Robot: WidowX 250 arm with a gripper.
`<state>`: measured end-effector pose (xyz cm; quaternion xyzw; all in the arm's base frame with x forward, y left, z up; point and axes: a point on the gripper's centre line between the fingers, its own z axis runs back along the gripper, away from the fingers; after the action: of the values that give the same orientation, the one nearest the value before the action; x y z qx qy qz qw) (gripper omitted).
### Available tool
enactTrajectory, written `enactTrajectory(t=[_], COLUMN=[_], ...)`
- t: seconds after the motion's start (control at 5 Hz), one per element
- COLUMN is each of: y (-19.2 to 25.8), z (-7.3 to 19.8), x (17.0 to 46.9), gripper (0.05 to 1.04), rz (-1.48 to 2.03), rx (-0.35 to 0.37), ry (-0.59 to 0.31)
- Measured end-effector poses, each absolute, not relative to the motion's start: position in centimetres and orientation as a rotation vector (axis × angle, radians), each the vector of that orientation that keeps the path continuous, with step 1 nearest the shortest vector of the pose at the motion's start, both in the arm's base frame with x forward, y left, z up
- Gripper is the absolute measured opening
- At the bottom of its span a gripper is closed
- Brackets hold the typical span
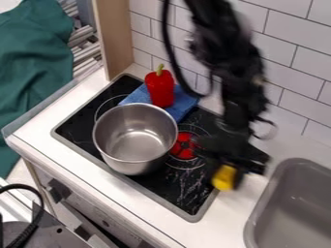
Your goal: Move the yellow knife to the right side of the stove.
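The black gripper hangs over the stove's right edge, right of the pot, with its fingers closed around a yellow piece. That piece, the yellow knife, shows as a short, bright part low between the fingers, above the border of stove and counter. The rest of the knife is hidden or too blurred to make out. Beneath lies the black stove with its grey rim, its right back part partly covered by the arm.
A steel pot stands mid-stove, beside a red burner mark. Behind it, a red pepper rests on a folded blue cloth. White counter separates stove and grey sink. A tiled wall runs along the back.
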<state>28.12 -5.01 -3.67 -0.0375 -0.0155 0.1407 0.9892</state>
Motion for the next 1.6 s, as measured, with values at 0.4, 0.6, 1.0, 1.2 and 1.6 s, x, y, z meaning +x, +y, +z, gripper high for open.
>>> enactTrajectory(t=[0.4,0.6,1.0,1.2,1.6], y=[-1.0,-0.8,-2.1,-2.8,-2.5], z=[-4.3,-4.6,-4.4,-3.0,2.5], x=[29.5,30.2,29.7,29.2,28.5], gripper=[0.466,0.546,0.992,1.001,1.001], rz=[0.353,0.338,0.231,0.207,0.274], rx=[-0.153,-0.156,-0.088,-0.051,-0.001], ry=[-0.069,-0.059,-0.048,-0.07,-0.203])
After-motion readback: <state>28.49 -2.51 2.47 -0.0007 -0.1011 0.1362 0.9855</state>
